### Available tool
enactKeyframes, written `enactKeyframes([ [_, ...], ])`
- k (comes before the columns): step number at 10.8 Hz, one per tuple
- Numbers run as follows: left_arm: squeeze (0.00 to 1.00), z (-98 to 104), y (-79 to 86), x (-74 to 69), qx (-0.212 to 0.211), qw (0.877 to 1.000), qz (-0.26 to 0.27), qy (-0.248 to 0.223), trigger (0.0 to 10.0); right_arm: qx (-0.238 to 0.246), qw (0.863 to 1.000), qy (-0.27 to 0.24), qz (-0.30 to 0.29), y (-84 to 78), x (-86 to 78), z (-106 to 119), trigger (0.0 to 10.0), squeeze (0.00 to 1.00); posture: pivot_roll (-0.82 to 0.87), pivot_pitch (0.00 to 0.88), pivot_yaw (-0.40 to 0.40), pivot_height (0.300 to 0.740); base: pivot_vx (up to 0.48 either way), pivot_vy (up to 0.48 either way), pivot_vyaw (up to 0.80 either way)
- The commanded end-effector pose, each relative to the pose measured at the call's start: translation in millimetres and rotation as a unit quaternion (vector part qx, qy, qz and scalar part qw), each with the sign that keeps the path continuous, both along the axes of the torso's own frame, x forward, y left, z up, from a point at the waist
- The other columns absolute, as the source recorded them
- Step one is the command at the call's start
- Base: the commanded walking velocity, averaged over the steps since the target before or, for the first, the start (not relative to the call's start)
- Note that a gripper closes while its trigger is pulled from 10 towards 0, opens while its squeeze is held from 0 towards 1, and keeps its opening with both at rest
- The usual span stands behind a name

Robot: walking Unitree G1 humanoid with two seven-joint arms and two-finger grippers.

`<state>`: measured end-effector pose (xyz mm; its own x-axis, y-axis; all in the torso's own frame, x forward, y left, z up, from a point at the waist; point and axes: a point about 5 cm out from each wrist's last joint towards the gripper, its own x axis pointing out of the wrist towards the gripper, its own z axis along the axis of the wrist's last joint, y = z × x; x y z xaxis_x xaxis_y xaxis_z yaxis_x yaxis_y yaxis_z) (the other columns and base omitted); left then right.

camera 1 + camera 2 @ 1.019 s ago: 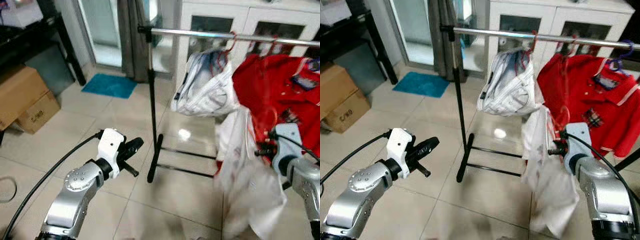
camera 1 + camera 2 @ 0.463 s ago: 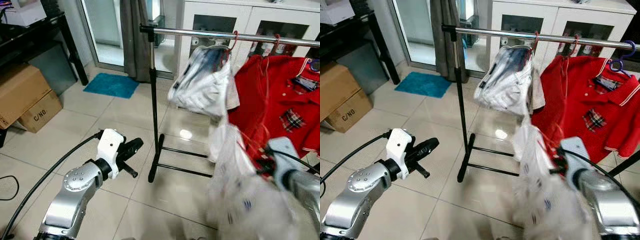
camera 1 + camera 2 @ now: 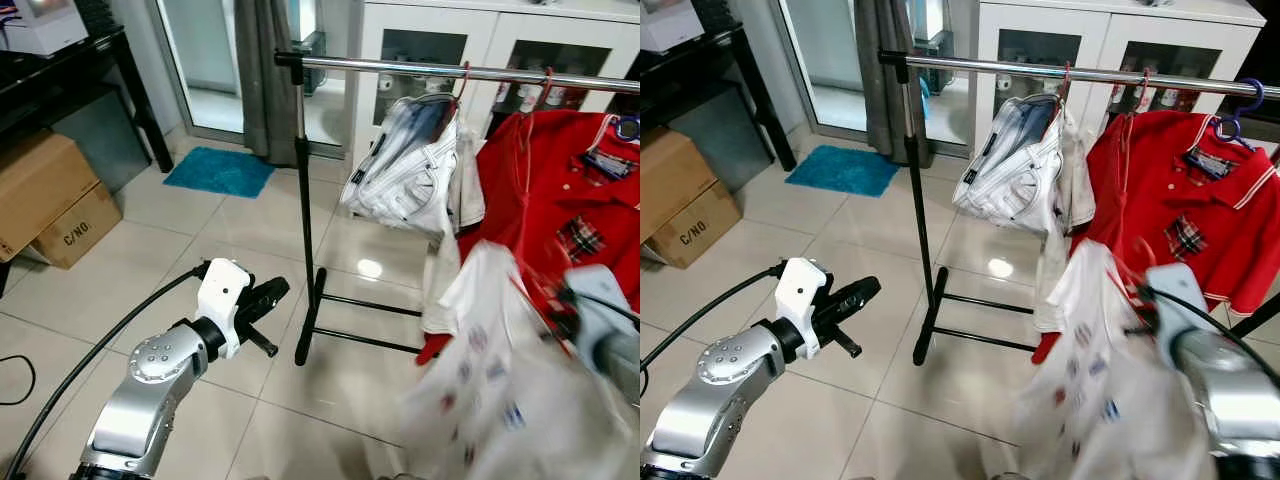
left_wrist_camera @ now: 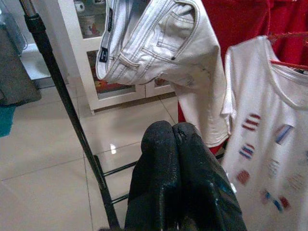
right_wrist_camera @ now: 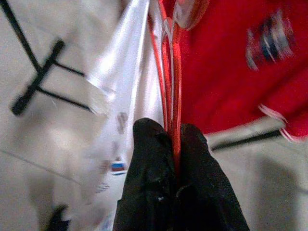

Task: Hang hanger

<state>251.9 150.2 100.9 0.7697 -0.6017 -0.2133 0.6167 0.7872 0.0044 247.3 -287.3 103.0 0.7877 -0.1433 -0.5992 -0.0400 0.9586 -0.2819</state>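
While blurred, hanger (image 5: 169, 82) pinched in right end effector (image 5: 174, 144).

— What does the robot's left arm (image 3: 150, 385) look like?
— A rounded silver metal casing with small dark screw heads set into a domed joint. A white block-shaped wrist housing (image 3: 222, 300) sits ahead of it, and a thick black cable (image 3: 95, 350) runs back from that housing.
— And the left gripper (image 4: 180, 168)?
— Two long black fingers with a rough, matte surface and rounded tips; a small black stub sticks out below the wrist.
— The right side?
— The right arm (image 3: 1230, 395) is silver too, with a pale wrist housing and a thin black cable, all blurred. The right gripper (image 5: 171, 137) has the same matte black fingers.
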Motion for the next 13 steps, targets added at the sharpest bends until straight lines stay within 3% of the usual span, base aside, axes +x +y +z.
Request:
enactKeyframes([
  [1,0.00,1.2,0.9,1.5,0.006,1.000,0.002,-0.004,10.0,-0.001,0.999,-0.039,0.015,8.0,8.4,12.8,10.0,0.00,-0.01,0.000,0.030,0.740,0.000,0.000,0.00],
  [2,0.00,0.0,2.7,2.6,0.015,1.000,0.014,-0.004,10.0,0.014,0.996,-0.081,0.039,29.3,20.1,16.9,10.0,0.00,-0.01,0.000,0.029,0.740,0.000,0.000,0.00],
  [4,0.00,3.1,4.1,9.4,0.018,0.999,0.039,-0.020,10.0,0.010,0.991,-0.124,0.054,52.0,33.6,19.8,10.0,0.00,0.00,0.000,0.029,0.740,0.000,0.000,0.00],
  [7,0.00,11.0,6.6,19.9,0.007,0.996,0.075,-0.041,10.0,0.052,0.982,-0.182,0.014,80.5,42.1,16.9,10.0,0.00,0.00,0.000,0.026,0.740,0.000,0.000,0.00],
  [9,0.00,10.2,3.5,20.4,0.008,0.996,0.073,-0.042,10.0,0.013,0.982,-0.187,-0.019,82.8,39.7,10.3,10.0,0.00,0.00,0.000,0.030,0.740,0.000,0.000,0.00],
  [13,0.00,9.3,3.7,20.1,0.007,0.997,0.073,-0.040,10.0,0.006,0.984,-0.174,-0.043,79.7,38.8,5.4,10.0,0.00,0.00,0.000,0.026,0.740,0.262,0.000,0.00],
])
